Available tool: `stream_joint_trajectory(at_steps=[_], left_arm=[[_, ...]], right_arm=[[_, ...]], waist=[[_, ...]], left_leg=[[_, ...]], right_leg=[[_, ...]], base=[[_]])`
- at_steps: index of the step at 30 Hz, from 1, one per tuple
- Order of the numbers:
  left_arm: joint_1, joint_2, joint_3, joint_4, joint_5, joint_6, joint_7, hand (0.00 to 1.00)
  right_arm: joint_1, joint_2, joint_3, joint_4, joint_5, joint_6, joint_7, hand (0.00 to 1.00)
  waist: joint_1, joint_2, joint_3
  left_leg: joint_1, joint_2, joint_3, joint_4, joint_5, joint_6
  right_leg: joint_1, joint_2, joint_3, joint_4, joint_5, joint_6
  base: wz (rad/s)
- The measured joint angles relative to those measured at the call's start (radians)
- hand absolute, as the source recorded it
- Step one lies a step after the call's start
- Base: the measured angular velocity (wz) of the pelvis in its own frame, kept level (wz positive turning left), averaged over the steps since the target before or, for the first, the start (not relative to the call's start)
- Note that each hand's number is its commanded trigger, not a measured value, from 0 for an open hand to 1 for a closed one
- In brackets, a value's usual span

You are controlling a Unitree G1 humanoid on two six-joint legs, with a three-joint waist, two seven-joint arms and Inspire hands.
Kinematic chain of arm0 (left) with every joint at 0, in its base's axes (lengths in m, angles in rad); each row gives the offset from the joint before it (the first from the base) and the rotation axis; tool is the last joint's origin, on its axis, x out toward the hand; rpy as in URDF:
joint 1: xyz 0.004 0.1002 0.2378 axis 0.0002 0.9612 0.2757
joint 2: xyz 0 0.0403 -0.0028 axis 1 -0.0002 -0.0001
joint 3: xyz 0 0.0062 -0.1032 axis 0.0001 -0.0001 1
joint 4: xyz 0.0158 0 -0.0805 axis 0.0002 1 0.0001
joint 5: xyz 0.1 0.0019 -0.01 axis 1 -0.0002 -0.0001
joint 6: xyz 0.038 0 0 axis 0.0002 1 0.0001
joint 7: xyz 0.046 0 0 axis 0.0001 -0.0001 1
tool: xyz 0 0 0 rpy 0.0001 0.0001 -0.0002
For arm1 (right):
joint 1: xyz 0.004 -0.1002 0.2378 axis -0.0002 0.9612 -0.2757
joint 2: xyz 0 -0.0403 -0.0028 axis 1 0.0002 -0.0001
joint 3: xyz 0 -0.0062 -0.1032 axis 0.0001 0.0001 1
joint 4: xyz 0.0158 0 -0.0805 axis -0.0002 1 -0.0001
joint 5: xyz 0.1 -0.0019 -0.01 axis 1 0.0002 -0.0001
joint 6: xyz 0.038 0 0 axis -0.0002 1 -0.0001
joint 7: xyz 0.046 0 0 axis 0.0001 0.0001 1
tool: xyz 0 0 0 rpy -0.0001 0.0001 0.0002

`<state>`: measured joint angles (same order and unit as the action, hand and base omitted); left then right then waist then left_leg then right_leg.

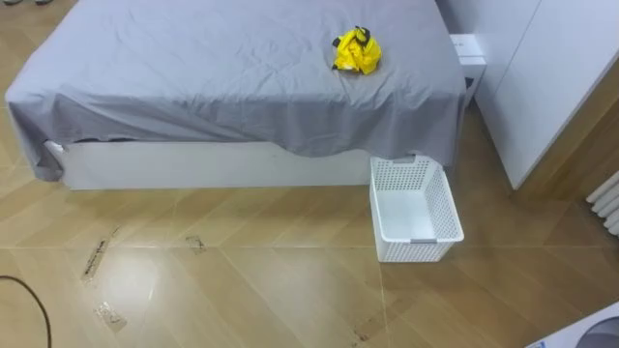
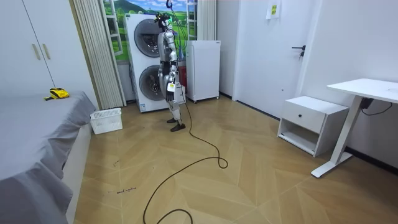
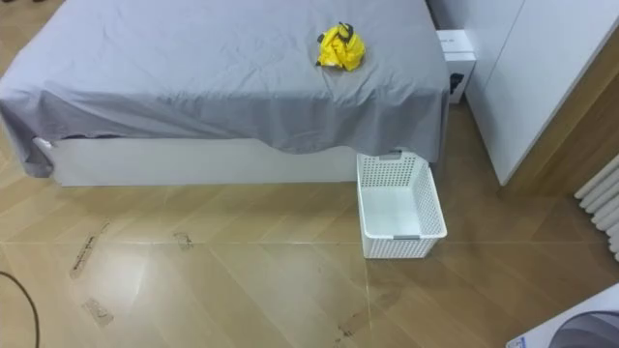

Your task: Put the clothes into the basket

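Lying bunched toward the far right of the grey bed: yellow clothes. Right of that, on the floor at the bed's near right corner, white basket. Hands hanging low beside stacked washing machines; cannot tell fingers' state.

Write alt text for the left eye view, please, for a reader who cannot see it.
A crumpled yellow garment lies on a grey-sheeted bed. An empty white perforated plastic basket stands on the wooden parquet floor beside the bed's near edge.
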<state>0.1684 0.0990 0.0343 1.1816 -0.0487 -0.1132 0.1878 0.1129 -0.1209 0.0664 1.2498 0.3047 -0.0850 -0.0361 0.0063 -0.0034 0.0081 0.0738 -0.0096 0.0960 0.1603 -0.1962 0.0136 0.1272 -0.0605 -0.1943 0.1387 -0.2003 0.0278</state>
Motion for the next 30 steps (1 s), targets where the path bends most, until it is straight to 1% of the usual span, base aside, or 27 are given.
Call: stream_joint_trajectory(at_steps=[2, 5, 10, 17, 22, 23, 24, 25, 26, 27, 28, 29, 30], left_arm=[[0.000, 0.000, 0.000, 0.000, 0.000, 0.000, 0.000, 0.00], [0.001, 0.000, 0.001, 0.000, 0.000, 0.000, 0.000, 0.00], [-0.002, 0.000, 0.001, -0.012, 0.001, 0.000, -0.005, 0.00], [-0.002, 0.001, 0.000, -0.024, -0.001, -0.002, -0.025, 0.00], [0.001, 0.000, 0.002, -0.022, -0.034, -0.003, -0.024, 0.00], [0.006, 0.000, 0.003, -0.021, -0.044, -0.002, -0.025, 0.00], [0.015, 0.001, 0.006, -0.022, -0.057, -0.002, -0.028, 0.00], [0.021, 0.001, 0.027, -0.021, -0.057, -0.001, -0.033, 0.00], [0.024, 0.002, 0.039, -0.020, -0.057, -0.001, -0.034, 0.00], [0.028, 0.007, 0.050, -0.018, -0.059, 0.000, -0.034, 0.00], [0.030, 0.010, 0.055, -0.018, -0.060, 0.000, -0.033, 0.00], [0.034, 0.018, 0.063, -0.022, -0.066, 0.001, -0.031, 0.00], [0.037, 0.029, 0.065, -0.023, -0.089, -0.001, -0.027, 0.00]], right_arm=[[0.000, 0.000, 0.000, 0.000, 0.000, 0.000, 0.000, 0.00], [0.000, 0.000, 0.000, -0.001, -0.001, 0.000, 0.002, 0.00], [0.000, 0.000, 0.003, -0.009, -0.005, 0.000, 0.006, 0.00], [-0.002, -0.001, 0.009, -0.009, -0.004, -0.003, 0.036, 0.00], [-0.005, -0.001, 0.004, -0.012, -0.059, -0.004, 0.037, 0.00], [-0.008, 0.000, 0.001, -0.010, -0.059, -0.002, 0.039, 0.00], [-0.007, 0.002, 0.001, -0.009, -0.060, 0.001, 0.041, 0.00], [-0.007, 0.004, 0.001, -0.009, -0.064, 0.002, 0.045, 0.00], [-0.007, 0.005, 0.001, -0.010, -0.067, 0.003, 0.048, 0.00], [-0.008, 0.005, 0.000, -0.010, -0.069, 0.006, 0.050, 0.00], [-0.009, 0.006, 0.000, -0.010, -0.069, 0.009, 0.050, 0.00], [-0.009, 0.008, 0.000, -0.010, -0.069, 0.013, 0.050, 0.00], [-0.010, 0.008, -0.001, -0.010, -0.068, 0.012, 0.050, 0.00]], waist=[[0.000, 0.001, -0.0004], [0.001, -0.003, 0.0006], [0.000, -0.003, -0.0013], [-0.002, -0.005, -0.0013], [-0.001, -0.004, -0.0035], [0.005, 0.001, -0.0025], [0.015, 0.002, -0.0027], [0.026, 0.005, -0.0015], [0.028, 0.002, -0.0020], [0.027, 0.000, -0.0019], [0.029, -0.001, -0.0015], [0.029, -0.010, -0.0024], [0.031, -0.013, -0.0015]], left_leg=[[0.000, 0.000, 0.000, 0.000, 0.000, 0.000], [0.000, 0.000, 0.000, -0.001, 0.000, 0.000], [-0.009, 0.000, 0.001, -0.001, 0.000, 0.000], [-0.010, 0.000, 0.001, 0.000, 0.000, 0.000], [-0.010, 0.005, 0.007, 0.012, -0.004, -0.001], [-0.012, 0.015, 0.012, 0.033, -0.018, -0.005], [-0.014, 0.026, 0.016, 0.059, -0.037, -0.009], [-0.026, 0.039, 0.024, 0.099, -0.060, -0.016], [-0.032, 0.047, 0.027, 0.125, -0.073, -0.020], [-0.047, 0.064, 0.032, 0.178, -0.095, -0.028], [-0.055, 0.072, 0.032, 0.206, -0.104, -0.033], [-0.084, 0.087, 0.036, 0.278, -0.111, -0.041], [-0.140, 0.109, 0.045, 0.398, -0.110, -0.041]], right_leg=[[0.000, 0.000, 0.000, 0.000, 0.000, 0.000], [0.000, 0.000, 0.000, 0.000, 0.000, 0.000], [-0.006, 0.000, 0.000, -0.002, 0.000, 0.000], [-0.007, 0.000, -0.001, -0.003, 0.000, 0.000], [-0.010, 0.001, -0.001, 0.005, 0.000, 0.000], [-0.011, 0.009, -0.001, 0.017, 0.000, -0.001], [-0.009, 0.017, -0.002, 0.024, -0.006, -0.009], [-0.010, 0.025, -0.009, 0.037, -0.018, -0.016], [-0.010, 0.030, -0.007, 0.044, -0.026, -0.019], [-0.014, 0.040, -0.006, 0.068, -0.043, -0.028], [-0.017, 0.046, -0.004, 0.076, -0.054, -0.033], [-0.024, 0.051, 0.000, 0.101, -0.073, -0.043], [-0.024, 0.054, 0.003, 0.114, -0.087, -0.061]], base=[[0.00], [0.00], [0.00], [0.00], [-0.01], [-0.20], [-0.32], [-0.30], [-0.19], [-0.07], [0.00], [0.00], [0.04]])
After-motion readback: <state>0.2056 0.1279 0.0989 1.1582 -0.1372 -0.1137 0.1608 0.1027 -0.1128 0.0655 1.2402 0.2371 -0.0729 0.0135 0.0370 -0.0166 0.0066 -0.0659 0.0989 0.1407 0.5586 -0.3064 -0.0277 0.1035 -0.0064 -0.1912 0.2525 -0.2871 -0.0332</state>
